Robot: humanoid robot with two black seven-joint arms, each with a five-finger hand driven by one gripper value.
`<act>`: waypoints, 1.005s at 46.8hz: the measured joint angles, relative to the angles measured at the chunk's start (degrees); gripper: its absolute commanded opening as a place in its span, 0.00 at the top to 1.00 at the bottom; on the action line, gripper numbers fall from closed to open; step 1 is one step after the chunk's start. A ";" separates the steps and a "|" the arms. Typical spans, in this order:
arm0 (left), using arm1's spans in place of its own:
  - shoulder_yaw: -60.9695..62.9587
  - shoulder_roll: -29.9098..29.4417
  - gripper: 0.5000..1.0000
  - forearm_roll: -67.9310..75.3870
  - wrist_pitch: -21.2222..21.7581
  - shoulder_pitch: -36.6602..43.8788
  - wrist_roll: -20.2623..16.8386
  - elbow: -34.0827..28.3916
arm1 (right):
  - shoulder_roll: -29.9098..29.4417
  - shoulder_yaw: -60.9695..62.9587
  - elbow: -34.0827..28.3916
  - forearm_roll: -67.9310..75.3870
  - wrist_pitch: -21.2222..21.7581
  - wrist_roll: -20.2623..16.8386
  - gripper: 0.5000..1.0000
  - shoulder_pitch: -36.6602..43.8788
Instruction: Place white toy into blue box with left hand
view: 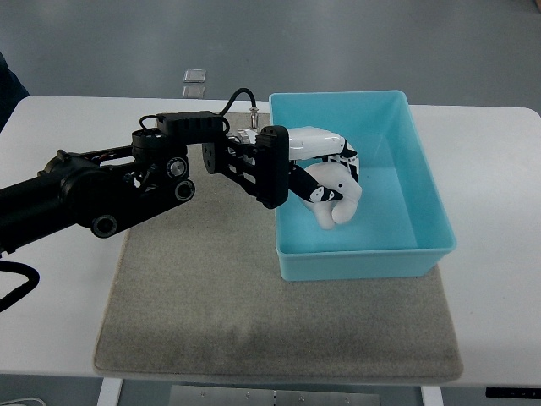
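My left arm comes in from the left edge and reaches over the near-left wall of the blue box [427, 182]. My left hand [325, 173] is inside the box, with its fingers curled around the white toy [338, 199]. The toy is a soft white lump. It hangs low in the box's left half, and I cannot tell whether it touches the floor. My right arm is out of view.
The blue box stands on the right part of a grey mat [254, 313] on a white table [499, 321]. Two small grey tiles [194, 82] lie at the table's far edge. A dark sleeve [10, 85] shows at the left edge.
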State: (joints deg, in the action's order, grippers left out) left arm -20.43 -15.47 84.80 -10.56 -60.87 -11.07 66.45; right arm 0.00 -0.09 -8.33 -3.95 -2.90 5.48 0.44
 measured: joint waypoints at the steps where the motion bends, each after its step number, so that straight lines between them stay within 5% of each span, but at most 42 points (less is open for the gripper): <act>1: 0.01 0.00 0.13 -0.02 0.00 0.07 0.20 -0.05 | 0.00 0.00 0.00 0.00 0.00 0.00 0.13 0.00; 6: -0.01 0.00 0.02 -0.21 0.07 0.33 0.69 -0.07 | 0.00 0.00 0.00 0.00 0.00 0.00 0.13 0.00; 19: -2.04 -0.81 0.02 -1.63 0.68 0.95 0.70 0.13 | 0.00 0.00 0.01 0.00 0.00 0.00 0.13 0.00; 31: -12.26 -2.61 0.02 -10.74 6.88 3.50 0.59 0.16 | 0.00 0.00 0.00 0.00 0.00 0.01 0.13 0.00; 47: -23.11 -5.80 0.02 -39.64 14.85 7.36 0.26 0.18 | 0.00 0.00 -0.01 0.00 0.00 0.02 0.13 0.00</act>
State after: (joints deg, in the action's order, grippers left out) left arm -43.55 -21.27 45.16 4.29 -53.50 -10.81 66.63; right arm 0.00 -0.09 -8.34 -3.96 -2.90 5.50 0.44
